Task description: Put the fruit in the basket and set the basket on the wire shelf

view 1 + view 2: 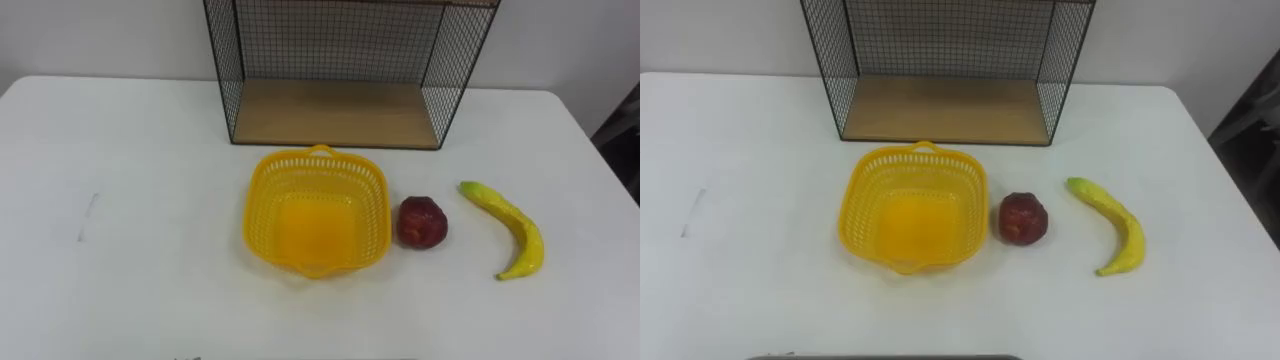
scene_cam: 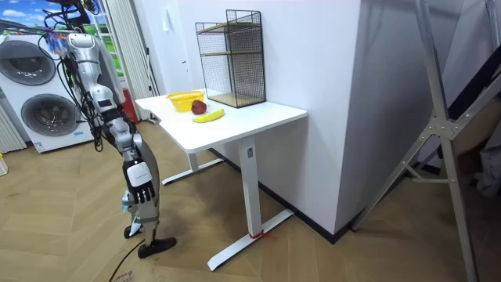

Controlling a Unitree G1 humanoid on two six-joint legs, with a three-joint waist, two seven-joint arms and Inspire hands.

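Room view | robot stands beside table (image 2: pixel 258 117) | right hand (image 2: pixel 141 192) hangs low | spread or curled: cannot tell

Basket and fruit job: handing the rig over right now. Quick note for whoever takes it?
Hands: the right hand is low beside the robot's body, short of the table, and too small to read. The left hand holds none of the job's things.
Things: the yellow basket sits empty on the white table, in front of the wire shelf. The red fruit lies close on its right, not touching. The banana lies further right.
Done: nothing yet.
Left: put both fruits into the basket, then set the basket on the shelf.
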